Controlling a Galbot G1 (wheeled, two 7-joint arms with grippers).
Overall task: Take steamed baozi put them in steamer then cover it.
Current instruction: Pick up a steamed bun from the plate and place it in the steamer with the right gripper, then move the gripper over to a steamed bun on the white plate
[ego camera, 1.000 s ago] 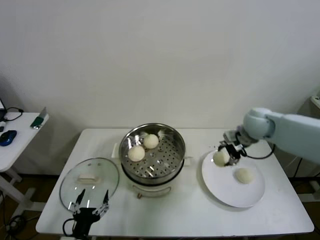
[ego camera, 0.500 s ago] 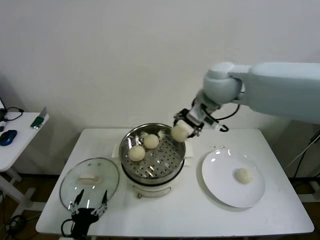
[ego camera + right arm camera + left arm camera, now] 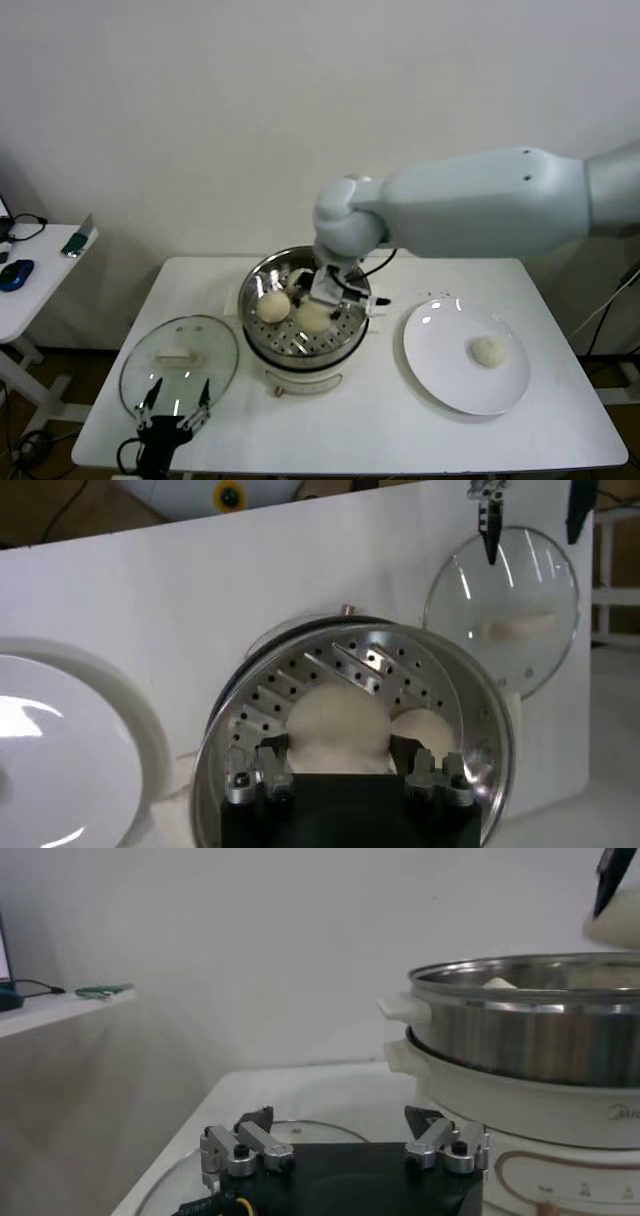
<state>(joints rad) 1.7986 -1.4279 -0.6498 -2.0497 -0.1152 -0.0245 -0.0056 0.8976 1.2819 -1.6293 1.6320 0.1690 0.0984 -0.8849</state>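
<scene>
While the right arm reaches across from the robot's right, its right pincer (image 3: 322,300) hangs inside the steamer (image 3: 305,345), clamped on a bun (image 3: 338,725) just above the perforated tray (image 3: 290,685). In the right wrist view the two fingers (image 3: 248,780) press against the bun's sides, and a second bun (image 3: 432,730) peeks out just behind it, touching or nearly so. From the head view, another bun (image 3: 273,306) sits on the tray toward the robot's left, close beside the held one. A fourth bun (image 3: 489,351) lies alone on the white plate (image 3: 440,375), which rests on the tabletop (image 3: 400,430) to the right of the steamer, well apart from the pot.

The lid (image 3: 145,375) lies flat on the tabletop to the left of the steamer, its cream handle (image 3: 174,356) facing up, its rim close to the steamer's base. The left pincer (image 3: 173,402) is parked low at the near edge of the tabletop, over the lid's near rim, with its fingers (image 3: 238,1151) spread wide apart and gripping nothing.

A side table (image 3: 30,290) stands off to the far left.
</scene>
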